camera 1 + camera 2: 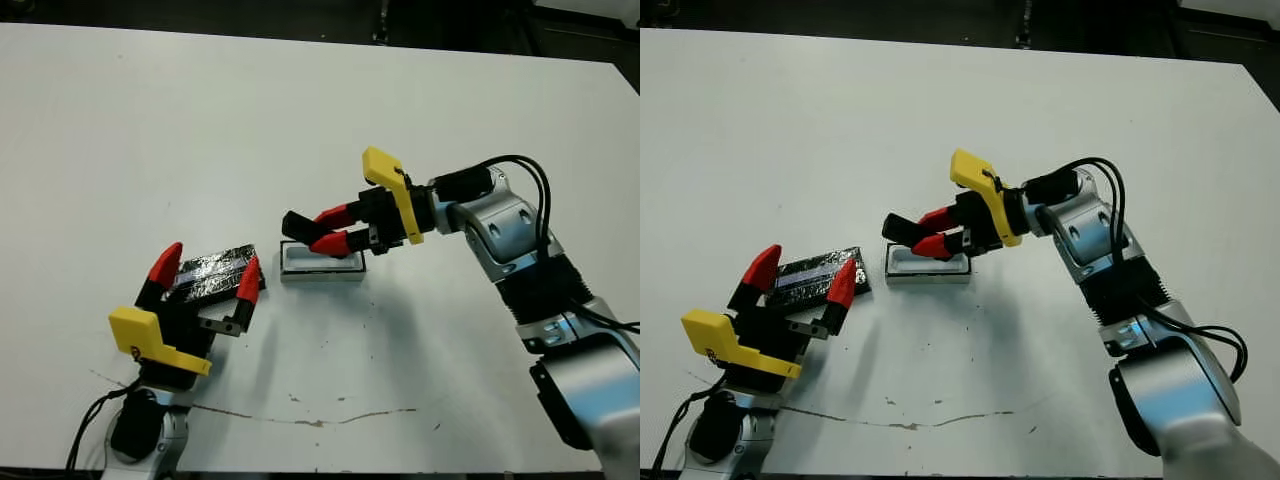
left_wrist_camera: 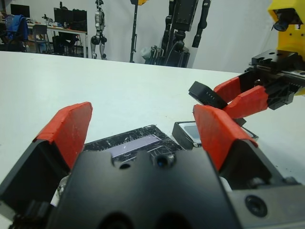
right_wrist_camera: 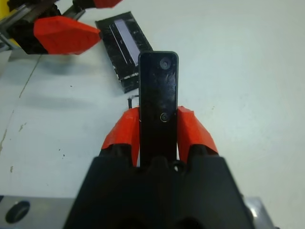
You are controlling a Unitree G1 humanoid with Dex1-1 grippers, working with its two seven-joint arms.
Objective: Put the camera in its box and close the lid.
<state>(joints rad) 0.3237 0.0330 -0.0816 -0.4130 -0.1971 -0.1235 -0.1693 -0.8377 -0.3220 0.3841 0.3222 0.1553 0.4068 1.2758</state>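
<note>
Our right gripper pinches the slim black bar-shaped camera by its long edges between both red fingers, so the bar juts forward past the fingertips, free to go down lengthwise. We hold it just above the small white-lined box with the thin dark rim, roughly along the tray's length; it is not yet seated.

Beside the box, toward our left arm, the flat glossy black lid with a pale stripe lies on the white table. Our left gripper hovers over it, fingers spread wide and empty, probably ready for closing. Nothing blocks the box's opening.
</note>
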